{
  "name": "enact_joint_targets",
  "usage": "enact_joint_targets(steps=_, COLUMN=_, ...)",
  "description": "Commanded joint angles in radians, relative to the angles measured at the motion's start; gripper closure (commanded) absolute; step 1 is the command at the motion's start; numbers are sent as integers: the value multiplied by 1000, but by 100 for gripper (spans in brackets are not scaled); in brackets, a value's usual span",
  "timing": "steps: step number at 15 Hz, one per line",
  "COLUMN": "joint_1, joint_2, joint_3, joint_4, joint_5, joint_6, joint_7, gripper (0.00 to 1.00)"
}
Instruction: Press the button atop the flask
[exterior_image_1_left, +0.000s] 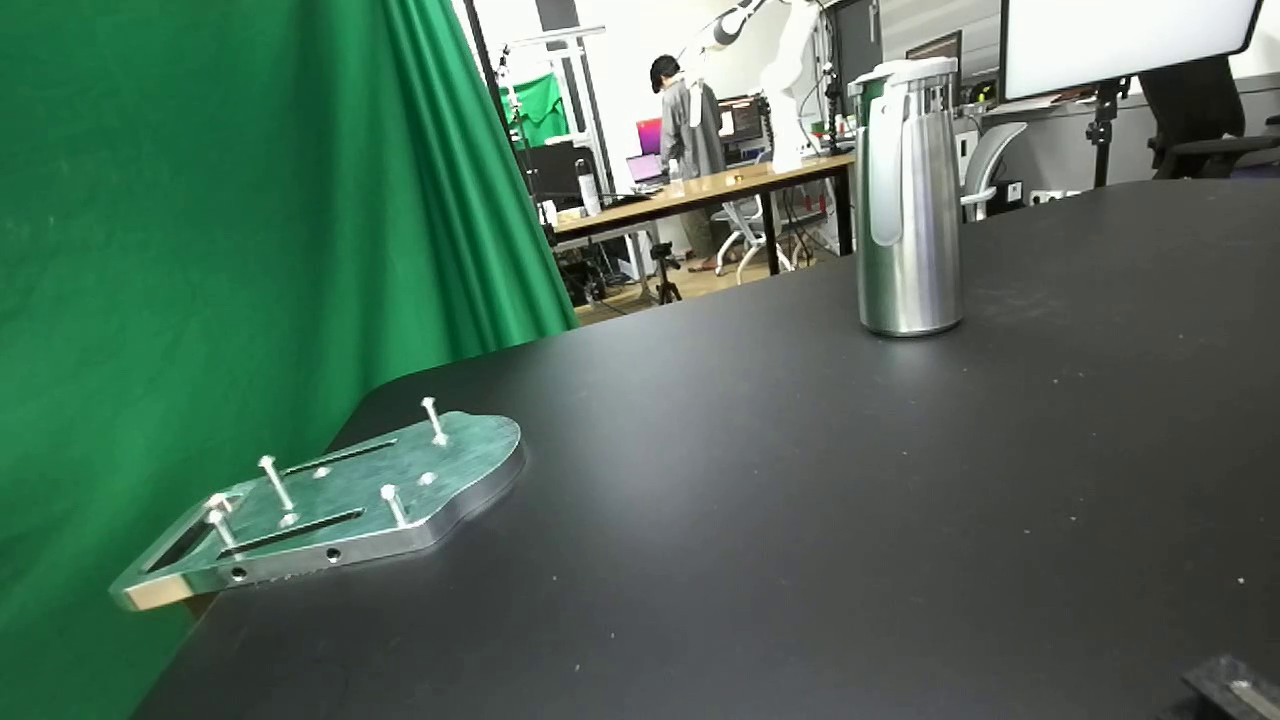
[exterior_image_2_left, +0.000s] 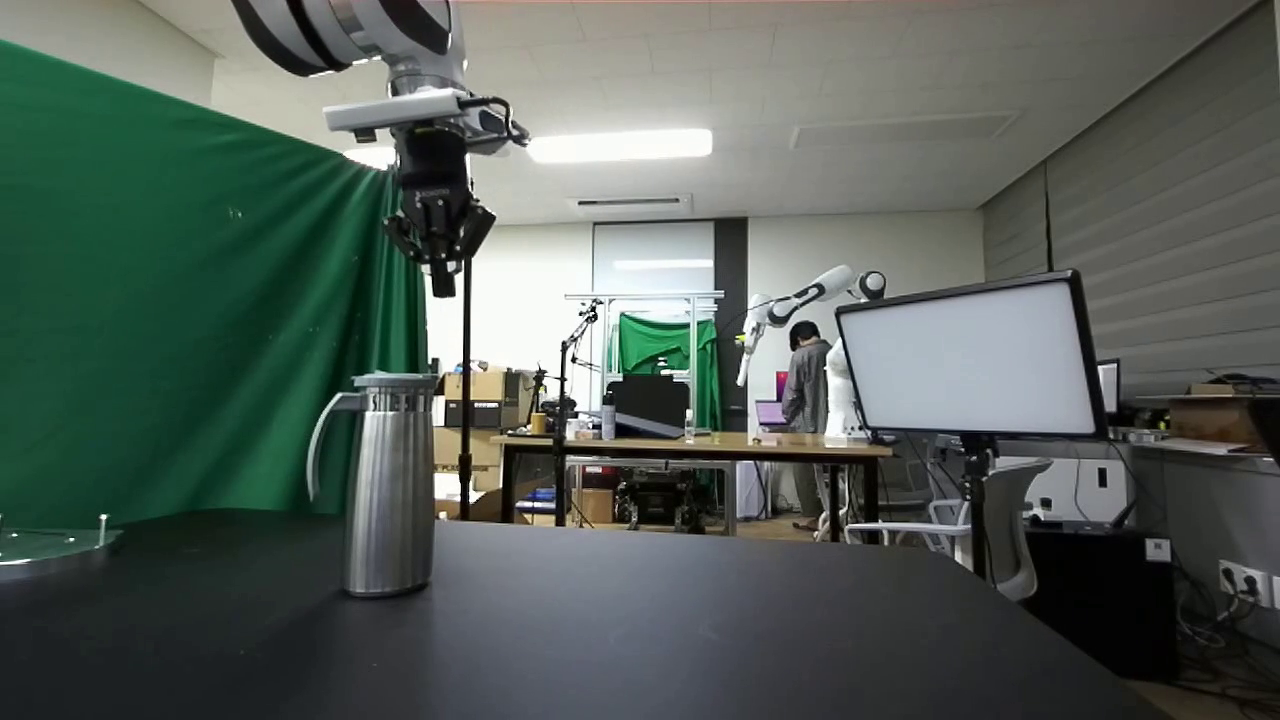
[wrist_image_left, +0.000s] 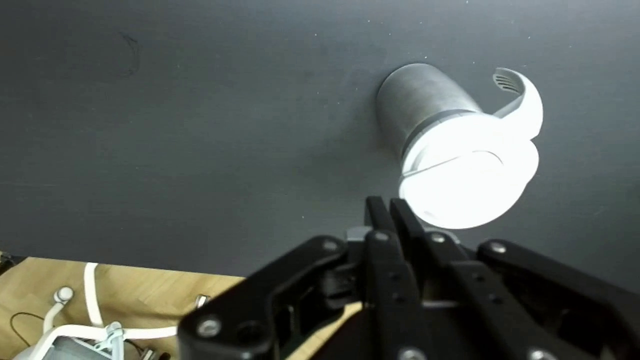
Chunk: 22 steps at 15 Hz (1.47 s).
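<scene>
Toward the upper left of an exterior view, is my black, jointed Robotiq gripper (exterior_image_2_left: 442, 284) with its jaws lying pressed together. Below it, at the lower left, the tall, shiny silver stainless-steel flask (exterior_image_2_left: 390, 490) is standing upright on the matte black tabletop (exterior_image_2_left: 750, 620).

Brushed-metal flask (exterior_image_2_left: 390, 495), matt table (exterior_image_2_left: 650, 630)
</scene>
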<state>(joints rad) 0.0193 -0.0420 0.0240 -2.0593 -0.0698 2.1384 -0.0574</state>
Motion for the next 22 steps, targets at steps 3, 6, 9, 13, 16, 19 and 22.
enact_joint_targets(steps=3, joint_1=21, joint_2=61, joint_3=17, joint_4=91, joint_5=76, joint_6=-86, joint_7=-28, gripper=100)
enact_joint_targets(steps=6, joint_1=24, joint_2=90, joint_3=21, joint_4=130, joint_5=143, joint_6=-152, joint_7=-81, gripper=100)
enact_joint_targets(steps=9, joint_1=24, joint_2=73, joint_3=21, joint_4=90, joint_5=126, joint_6=-128, joint_7=-73, gripper=99)
enact_joint_targets(steps=13, joint_1=24, joint_2=80, joint_3=21, joint_4=99, joint_5=129, joint_6=-137, joint_7=-81, gripper=99)
enact_joint_targets(steps=16, joint_1=24, joint_2=80, joint_3=21, joint_4=99, joint_5=129, joint_6=-137, joint_7=-82, gripper=99)
enact_joint_targets(steps=19, joint_1=41, joint_2=125, joint_3=36, joint_4=129, joint_5=98, joint_6=-125, joint_7=-62, gripper=100)
enact_joint_targets(steps=22, joint_1=58, joint_2=158, joint_3=53, joint_4=134, joint_5=83, joint_6=-106, joint_7=-58, gripper=100)
